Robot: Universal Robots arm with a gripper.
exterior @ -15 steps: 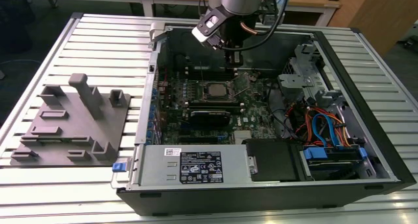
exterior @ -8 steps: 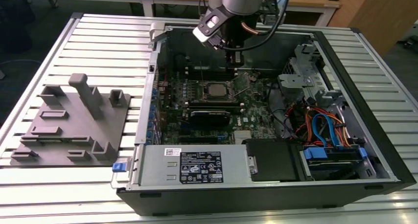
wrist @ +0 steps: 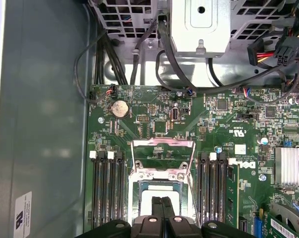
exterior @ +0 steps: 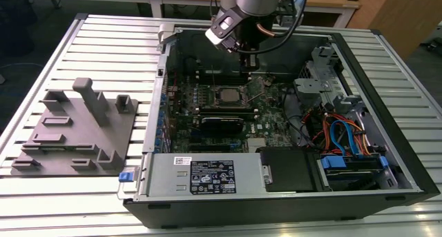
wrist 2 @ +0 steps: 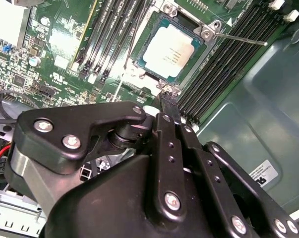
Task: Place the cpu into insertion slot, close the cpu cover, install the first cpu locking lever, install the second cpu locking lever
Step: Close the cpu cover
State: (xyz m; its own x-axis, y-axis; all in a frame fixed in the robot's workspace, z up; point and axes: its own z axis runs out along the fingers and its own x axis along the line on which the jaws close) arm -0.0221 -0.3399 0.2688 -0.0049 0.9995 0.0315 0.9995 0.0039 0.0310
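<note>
While the cpu (wrist 2: 171,49) lies in the slot (wrist 2: 139,47), the pincer (wrist: 163,201) is held closed and empty near it. The cpu is judged light, stiff and fragile, best gripped by its edges.

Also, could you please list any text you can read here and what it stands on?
Black sticker on the grey metal power supply box: too small to read.
White label on the grey case wall: blurred, unreadable.
Small square silver-grey cpu: faint markings, unreadable.
Green motherboard: "DELL".
</note>
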